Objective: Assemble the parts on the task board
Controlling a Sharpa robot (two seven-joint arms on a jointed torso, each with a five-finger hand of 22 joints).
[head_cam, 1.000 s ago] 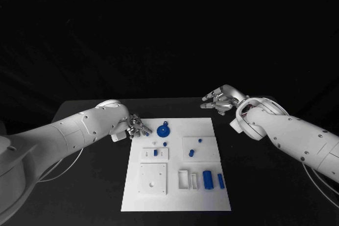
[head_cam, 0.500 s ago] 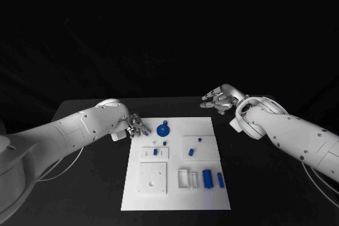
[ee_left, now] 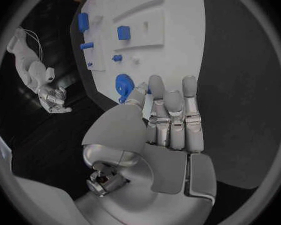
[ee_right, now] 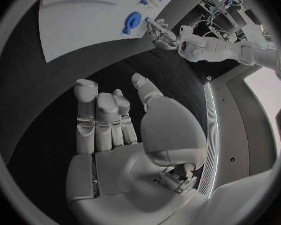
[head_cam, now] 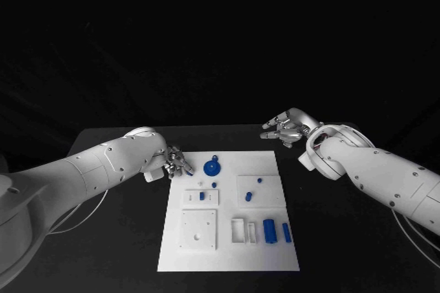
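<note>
The white task board (head_cam: 275,255) lies in the middle of the table. A round blue part with a knob (head_cam: 212,169) sits near its far edge, and small blue pieces (head_cam: 248,195) and two blue cylinders (head_cam: 269,231) lie farther down it. My left hand (head_cam: 174,163) is down at the board's far left corner, just left of the round part (ee_left: 123,83); its fingers (ee_left: 172,110) are straight and hold nothing. My right hand (head_cam: 284,128) is raised beyond the board's far right corner, off the board, with fingers (ee_right: 103,115) apart and the palm bare.
White blocks (head_cam: 199,229) and a white frame (head_cam: 238,231) stand on the near half of the board. Black table (head_cam: 348,242) surrounds the board on all sides. In the right wrist view the left hand (ee_right: 162,32) sits beside the board's edge (ee_right: 78,20).
</note>
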